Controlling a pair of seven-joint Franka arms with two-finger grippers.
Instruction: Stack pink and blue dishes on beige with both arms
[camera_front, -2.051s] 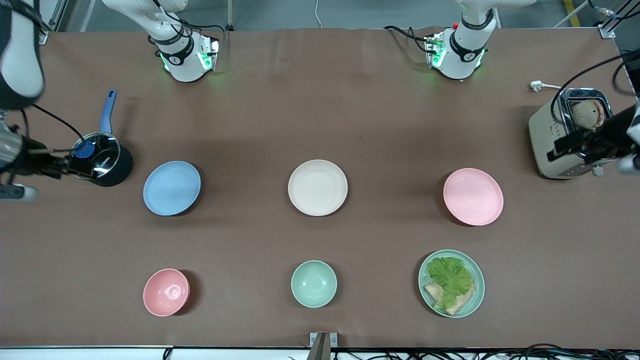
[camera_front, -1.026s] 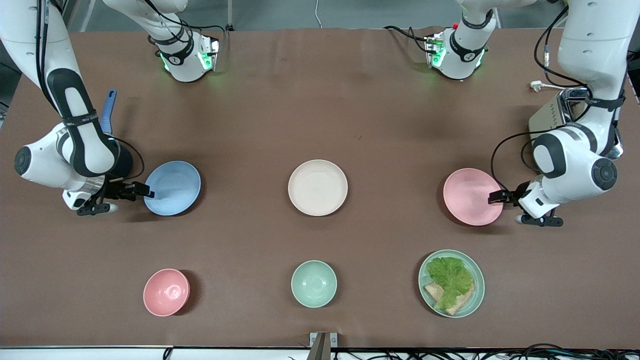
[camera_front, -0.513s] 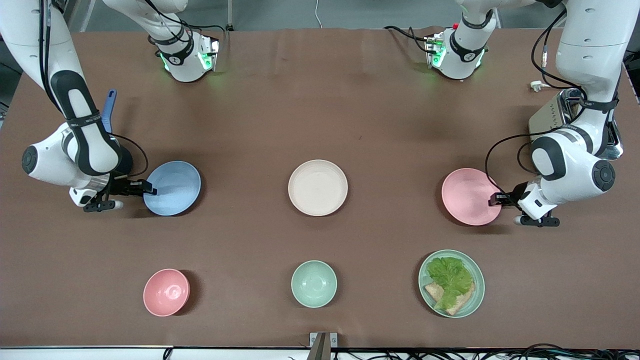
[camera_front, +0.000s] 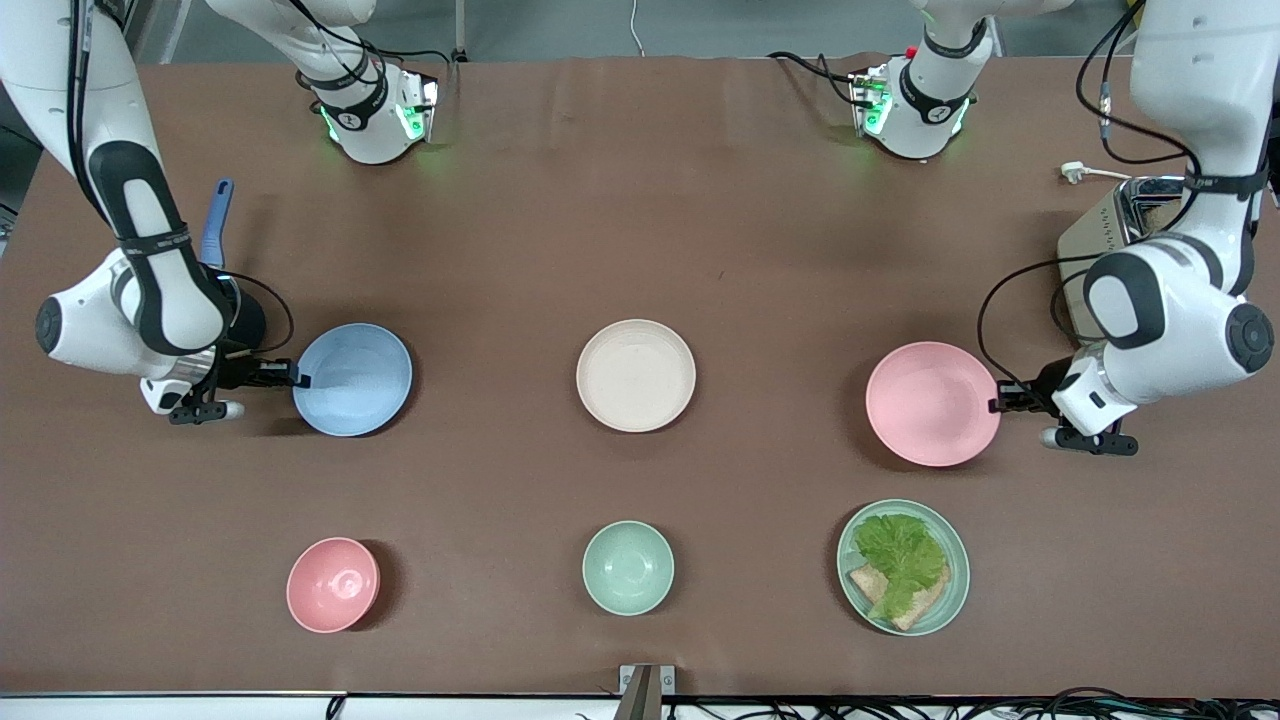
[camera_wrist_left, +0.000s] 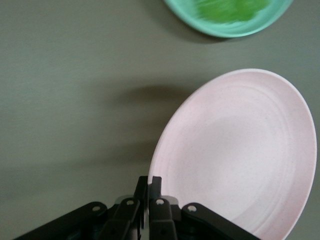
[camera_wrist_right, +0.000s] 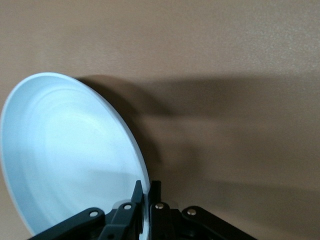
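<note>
The light blue plate (camera_front: 352, 379) is tilted up off the cloth toward the right arm's end, and my right gripper (camera_front: 296, 378) is shut on its outer rim. In the right wrist view the blue plate (camera_wrist_right: 70, 155) rises from the right gripper (camera_wrist_right: 145, 187), whose fingers pinch the rim. The pale pink plate (camera_front: 932, 403) is raised at the left arm's end, its rim pinched by my left gripper (camera_front: 1000, 402). The left wrist view shows the pink plate (camera_wrist_left: 240, 155) clamped in the left gripper (camera_wrist_left: 149, 182). Between the two, the beige plate (camera_front: 635, 375) lies flat and bare.
A dark pot with a blue handle (camera_front: 217, 225) stands by the right arm, a toaster (camera_front: 1095, 245) by the left arm. Nearer the front camera sit a pink bowl (camera_front: 332, 584), a mint bowl (camera_front: 627, 567) and a mint-green plate (camera_front: 948, 600) with lettuce and bread.
Both arms came in from the table's ends and their grippers closed on the plate rims. Both plates have since tipped up and shifted a little; the pink one now casts a wider shadow.
</note>
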